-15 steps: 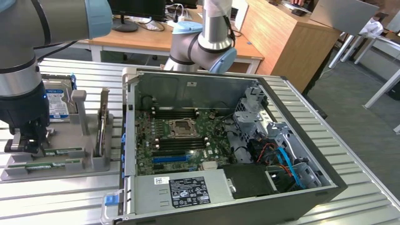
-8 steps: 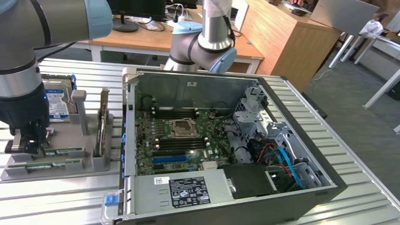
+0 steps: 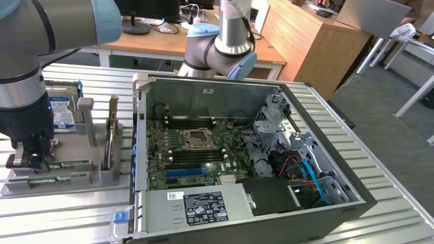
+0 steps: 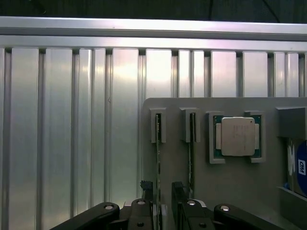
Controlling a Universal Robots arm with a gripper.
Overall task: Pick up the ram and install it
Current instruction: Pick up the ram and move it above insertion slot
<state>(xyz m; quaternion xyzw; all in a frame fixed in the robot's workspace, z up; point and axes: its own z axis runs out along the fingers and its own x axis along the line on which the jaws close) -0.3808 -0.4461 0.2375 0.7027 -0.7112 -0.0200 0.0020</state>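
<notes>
**Open hand stands over the outer ram in the tray**

The ribbed metal counter (image 3: 386,168) carries an open computer case (image 3: 203,86). The case lies on its side and shows the green motherboard (image 3: 196,152). At its near end is a grey power supply (image 3: 196,203) with a label. On the exterior view's left of the case lies a flat grey tray (image 3: 40,190). The robot arm (image 3: 27,66) comes down on that side, and its hand (image 3: 30,162) is low over the tray.

In the tray, a hard drive (image 3: 62,117) with a blue label stands at the far side. In the wrist view, a square silver processor (image 4: 238,136) sits in its own frame next to the drive. Beside the processor, two slots hold two green sticks on their edges, parallel and a little apart. The ram (image 4: 158,158) is the stick nearest to the edge of the tray. The second stick (image 4: 192,153) is between it and the processor.

The hand is opened only a little. In the wrist view its two dark fingers (image 4: 178,189) stand one on each side of the ram, and the second stick is outside them. A narrow gap shows between each finger and the ram, so the hand holds nothing. The ram sits in its slot in the tray, well apart from the computer case.
</notes>
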